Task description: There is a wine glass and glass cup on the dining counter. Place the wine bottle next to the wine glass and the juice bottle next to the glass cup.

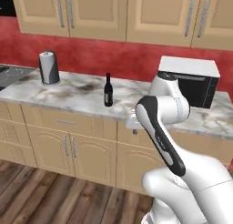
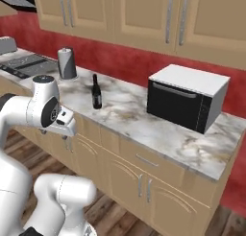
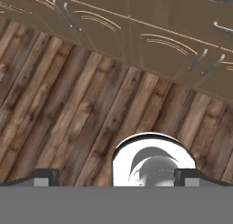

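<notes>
The wine bottle [image 1: 108, 92] [image 2: 96, 93], slim and black with a dark red top and a pale label, stands upright near the front edge of a marble wall counter [image 1: 77, 96] [image 2: 144, 122]. My gripper [image 3: 116, 175] hangs above counter height in front of the cabinets and points down at the wooden floor. Its two dark fingertips [image 3: 45, 176] stand wide apart at the bottom corners of the hand view, open and holding nothing. The bottle is beyond the hand. The wine glass, glass cup, juice bottle and dining counter are out of view.
A black and white microwave [image 1: 191, 82] [image 2: 187, 98] sits on the counter right of the bottle. A grey canister [image 1: 49, 68] [image 2: 67, 63] stands to its left, with a cooktop [image 1: 11, 75] [image 2: 26, 64] beyond. Beige cabinet doors [image 3: 136, 41] line the base.
</notes>
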